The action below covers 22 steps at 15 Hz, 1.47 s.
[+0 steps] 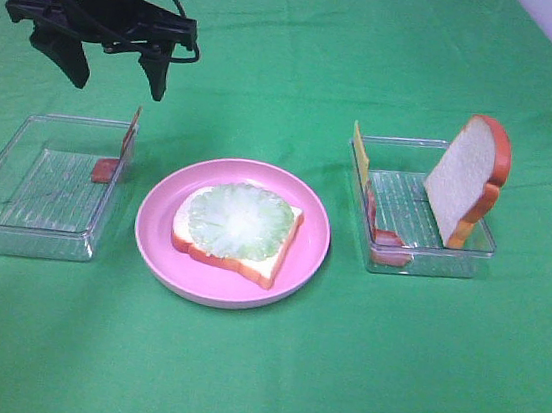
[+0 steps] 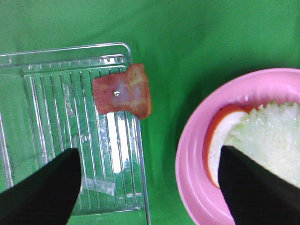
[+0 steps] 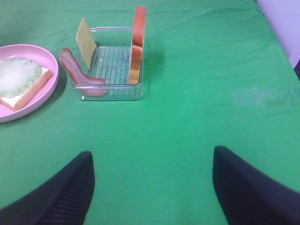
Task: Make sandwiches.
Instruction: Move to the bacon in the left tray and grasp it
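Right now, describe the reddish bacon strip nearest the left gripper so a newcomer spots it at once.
Look left of the round pink plate to the clear plastic rectangular tray near the left gripper. The reddish-brown bacon strip hangs over that tray's plate-side wall. Unlike the other bacon strip, in the right-hand tray, it shares its tray with no other food.

pink plate [image 1: 156, 242]: centre | left clear tray [image 1: 37, 182], right clear tray [image 1: 430, 264]: flanking plate | green cloth [image 1: 254, 385]: beneath all
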Motion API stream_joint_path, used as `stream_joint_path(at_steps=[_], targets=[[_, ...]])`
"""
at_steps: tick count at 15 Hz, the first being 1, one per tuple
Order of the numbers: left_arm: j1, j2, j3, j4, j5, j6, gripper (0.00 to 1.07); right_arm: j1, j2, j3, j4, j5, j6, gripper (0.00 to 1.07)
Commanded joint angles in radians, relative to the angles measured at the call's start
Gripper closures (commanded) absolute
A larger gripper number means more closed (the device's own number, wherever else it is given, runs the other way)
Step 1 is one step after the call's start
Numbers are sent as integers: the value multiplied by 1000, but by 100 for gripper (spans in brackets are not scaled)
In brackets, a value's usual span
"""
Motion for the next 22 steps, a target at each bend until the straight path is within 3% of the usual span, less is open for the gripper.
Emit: stream_joint_path(at_steps=[1, 6, 11, 13, 14, 18, 22], targets=[[3, 44, -4, 34, -13, -12, 30, -4, -13, 4, -6, -10, -13, 39], [3, 118, -4, 64, -79, -15, 30, -4, -13, 4, -6, -10, -13, 39], [3, 152, -4, 68, -102, -34, 49, -4, -13, 4, -6, -10, -13, 39], [3, 152, -4, 74, -129, -36, 59, -4, -13, 4, -6, -10, -13, 39], [3, 152, -4, 74, -131, -36, 76, -4, -13, 4, -6, -10, -13, 39], [3, 152, -4, 94, -126, -27, 106, -4, -13, 4, -6, -10, -13, 39], [3, 139, -6, 90, -92, -11, 107, -4, -13, 4, -6, -10, -13, 39]])
